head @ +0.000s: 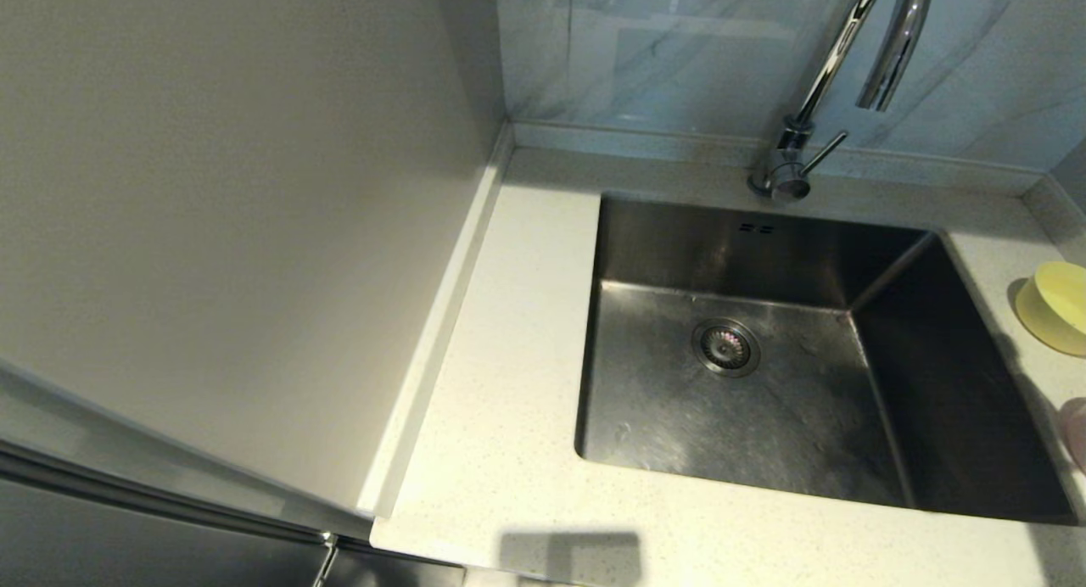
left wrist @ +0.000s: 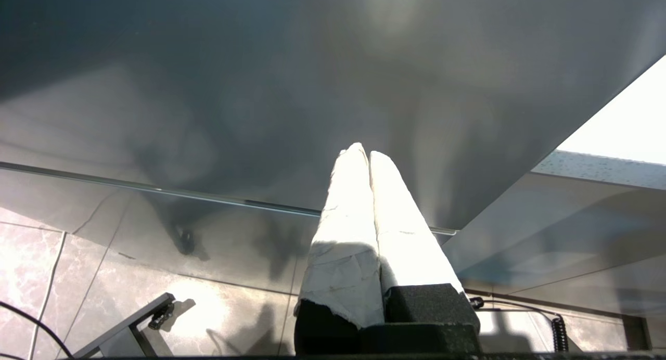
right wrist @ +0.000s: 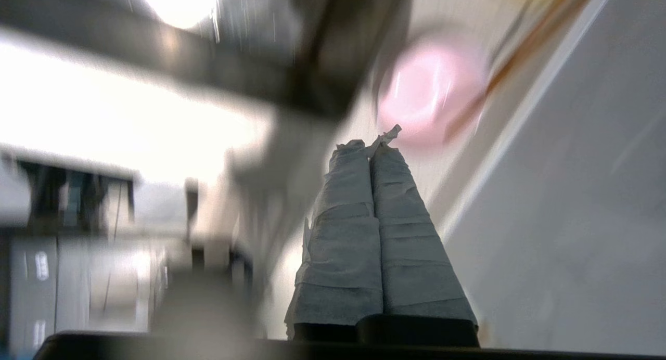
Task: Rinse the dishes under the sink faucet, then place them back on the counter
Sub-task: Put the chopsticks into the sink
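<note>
The right gripper (right wrist: 370, 146) has its two tape-wrapped fingers pressed together with nothing between them; it shows only in its own wrist view, not in the head view. Just beyond its tips, a little to one side, lies the pale pink bowl (right wrist: 429, 89) on the off-white counter (right wrist: 520, 115), blurred, and past the bowl two brown chopsticks (right wrist: 525, 45) run slantwise across the same surface. A smear of yellow at the far edge may be the yellow-green bowl (head: 1056, 305), which the head view shows lying tipped on the counter beside the sink (head: 764, 383). The steel basin is bare down to its round strainer drain (head: 726, 347), with the chrome faucet (head: 836, 78) behind it. The left gripper (left wrist: 368, 153) hangs low beside the cabinet front, fingers together, holding nothing.
</note>
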Tool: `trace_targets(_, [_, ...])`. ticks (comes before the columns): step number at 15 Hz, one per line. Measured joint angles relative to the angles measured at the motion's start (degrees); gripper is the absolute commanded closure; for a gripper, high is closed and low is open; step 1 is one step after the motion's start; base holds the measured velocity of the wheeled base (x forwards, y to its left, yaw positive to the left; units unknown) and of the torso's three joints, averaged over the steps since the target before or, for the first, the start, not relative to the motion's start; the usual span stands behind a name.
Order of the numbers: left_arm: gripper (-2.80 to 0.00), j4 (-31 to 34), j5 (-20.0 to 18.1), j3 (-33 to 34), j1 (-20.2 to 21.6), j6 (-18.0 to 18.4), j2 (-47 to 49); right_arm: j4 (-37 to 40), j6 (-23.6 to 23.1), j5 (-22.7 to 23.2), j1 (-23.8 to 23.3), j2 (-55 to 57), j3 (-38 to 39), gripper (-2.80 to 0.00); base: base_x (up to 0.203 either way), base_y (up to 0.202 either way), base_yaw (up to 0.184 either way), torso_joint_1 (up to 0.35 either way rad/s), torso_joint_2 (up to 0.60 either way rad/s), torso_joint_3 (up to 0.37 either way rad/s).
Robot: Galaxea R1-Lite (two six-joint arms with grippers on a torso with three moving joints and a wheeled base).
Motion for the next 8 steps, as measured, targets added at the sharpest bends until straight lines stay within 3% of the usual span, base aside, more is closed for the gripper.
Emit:
trace_targets(2, [0.00, 0.00, 0.01, 0.00, 0.02, 0.04, 0.00, 2.81, -2.79, -0.13, -4.27, 1.53, 2.32, 0.00, 0.000, 0.000, 0.000, 0.000, 0.00, 0.000])
trace_targets(7, [0.00, 0.00, -0.01, 0.00, 0.02, 0.01, 0.00, -13.14, -3.37, -0.20, -10.09, 2.52, 15.82, 0.00, 0.000, 0.000, 0.000, 0.000, 0.00, 0.000])
trace_targets(8, [0.00, 0.00, 0.00, 0.00, 0.02, 0.01, 0.00, -16.30, -3.00, -0.32, -10.64, 2.77, 17.41, -2.80, 0.000, 0.000, 0.000, 0.000, 0.00, 0.000])
